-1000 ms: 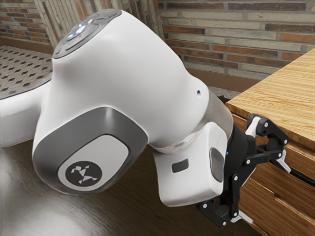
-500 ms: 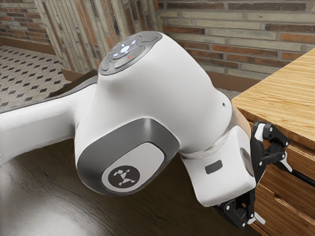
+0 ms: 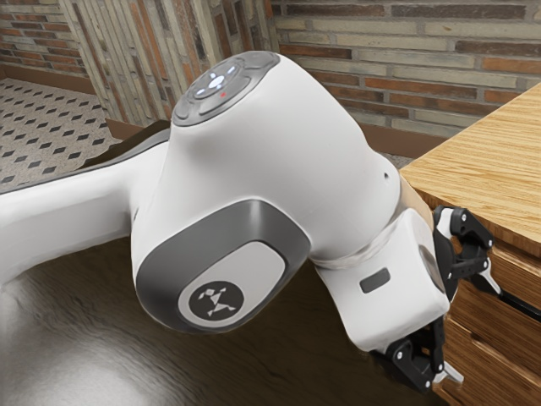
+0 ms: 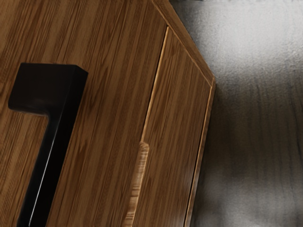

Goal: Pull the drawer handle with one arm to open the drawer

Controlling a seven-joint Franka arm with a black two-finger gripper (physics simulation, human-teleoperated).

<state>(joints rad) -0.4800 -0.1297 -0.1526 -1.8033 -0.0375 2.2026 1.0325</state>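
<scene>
Looking at the exterior view, you find your gripper (image 3: pixel 470 326) at four o'clock, its fingers spread wide and holding nothing, close to the wooden drawer (image 4: pixel 109 118) front. The black handle (image 4: pixel 54 142) lies just beside the upper fingertip, toward three o'clock.

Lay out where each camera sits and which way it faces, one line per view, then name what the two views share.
Exterior view: sits close at the arm's side, looking across the white arm toward the wooden cabinet at the exterior view's right; the arm's links and the black jaws, spread apart at the drawer front, show.
Wrist view: rides on the hand, facing the drawer front close up, with the black handle and the cabinet's corner edge.
Shared: the wooden cabinet and the dark floor.
</scene>
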